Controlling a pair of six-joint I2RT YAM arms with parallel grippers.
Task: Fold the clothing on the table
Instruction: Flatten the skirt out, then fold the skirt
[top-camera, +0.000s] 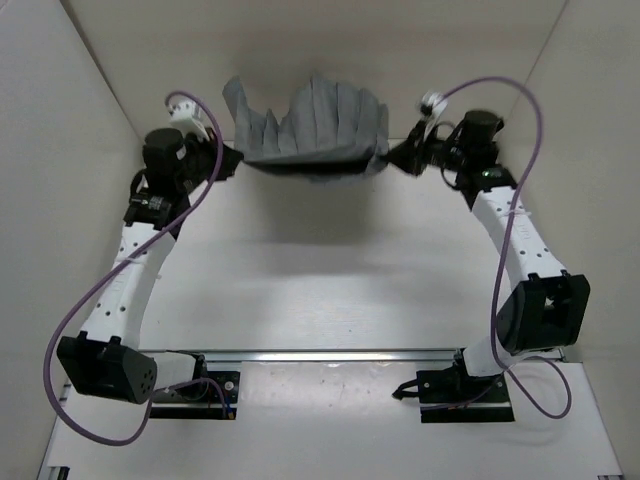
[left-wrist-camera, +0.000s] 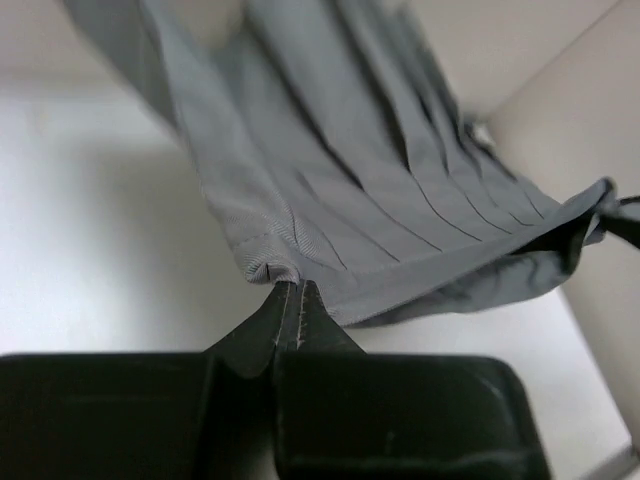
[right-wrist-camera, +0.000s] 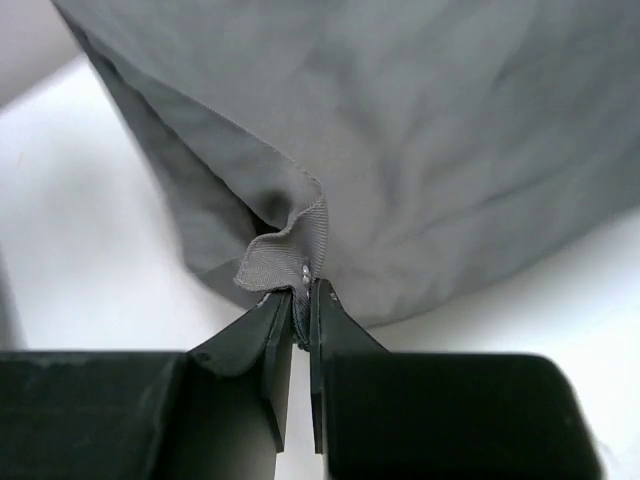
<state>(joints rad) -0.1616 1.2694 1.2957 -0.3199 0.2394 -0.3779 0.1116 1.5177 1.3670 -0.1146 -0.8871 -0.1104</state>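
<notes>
While both arms reach out toward the far end of the table (top-camera: 330, 290), I'm starting at the left of the overhead view. The left gripper (top-camera: 230, 162) is up in the upper left of the frame, and it has one corner of the clothing (top-camera: 315, 130). The left wrist view confirms it: the black jaws are pressed right together with a thin sliver of grey hem caught between them, a tight, narrow pinch.

Moving to the centre, the garment hangs as a grey span across the upper middle of the frame, strung from one gripper to the other. Its near edge sags a little, and long pleats fan away toward the back wall (top-camera: 320, 40). A dark shadow (top-camera: 300, 225) lies on the white surface just below that edge, so I judge the near part to be lifted clear. Whether the far part rests on the table or against the wall, I can't tell from here.

Over to the upper right, the right gripper (top-camera: 402, 155) is clamped on the opposite corner. Its wrist view shows a curl of ribbed hem nipped between nearly closed jaws.

As for progress, I see no fold made yet. The cloth is bunched and rippled, not spread flat. My read is that we're early: two corners secured, the piece held up between the arms. What's left is laying it out smooth, bringing one edge over onto the other, letting go and tidying the result
</notes>
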